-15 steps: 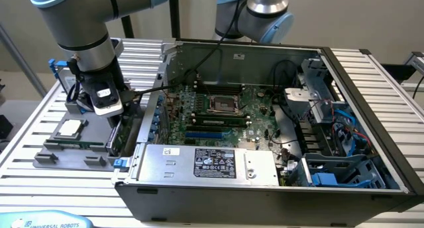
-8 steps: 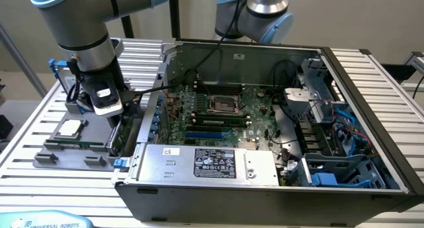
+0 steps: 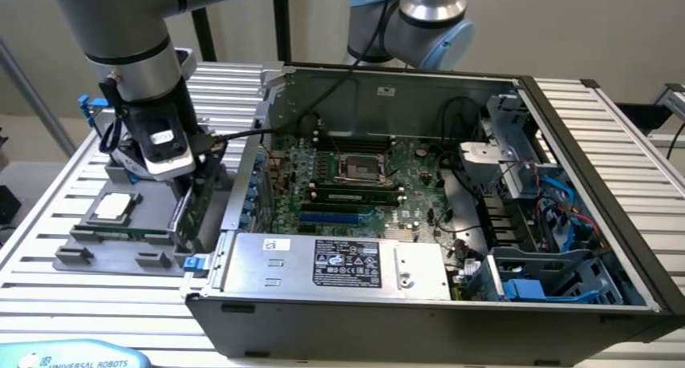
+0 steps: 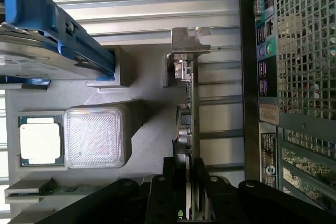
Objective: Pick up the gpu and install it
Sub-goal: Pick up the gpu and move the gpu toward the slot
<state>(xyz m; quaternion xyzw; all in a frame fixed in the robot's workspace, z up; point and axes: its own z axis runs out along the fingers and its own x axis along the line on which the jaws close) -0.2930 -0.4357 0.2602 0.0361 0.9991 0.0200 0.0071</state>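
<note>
The gpu (image 3: 184, 213) stands on edge at the right side of the grey parts holder (image 3: 75, 257), just outside the open computer case (image 3: 599, 143). In the wrist view the gpu (image 4: 190, 114) shows edge-on, a thin green board with its silver bracket (image 4: 190, 40) at the far end. My gripper (image 4: 188, 184) comes down on it from above, one black finger pressed against each face of the card. In the exterior view the gripper (image 3: 180, 184) sits right over the card's top edge. The card's lower edge is still level with the holder.
The holder also carries a CPU (image 3: 112, 208), a memory stick (image 3: 120, 234) and a hard drive in a blue frame (image 4: 47, 40). Inside the case lie the motherboard (image 3: 354, 175) and power supply (image 3: 332, 264). A second arm (image 3: 428, 23) stands behind the case.
</note>
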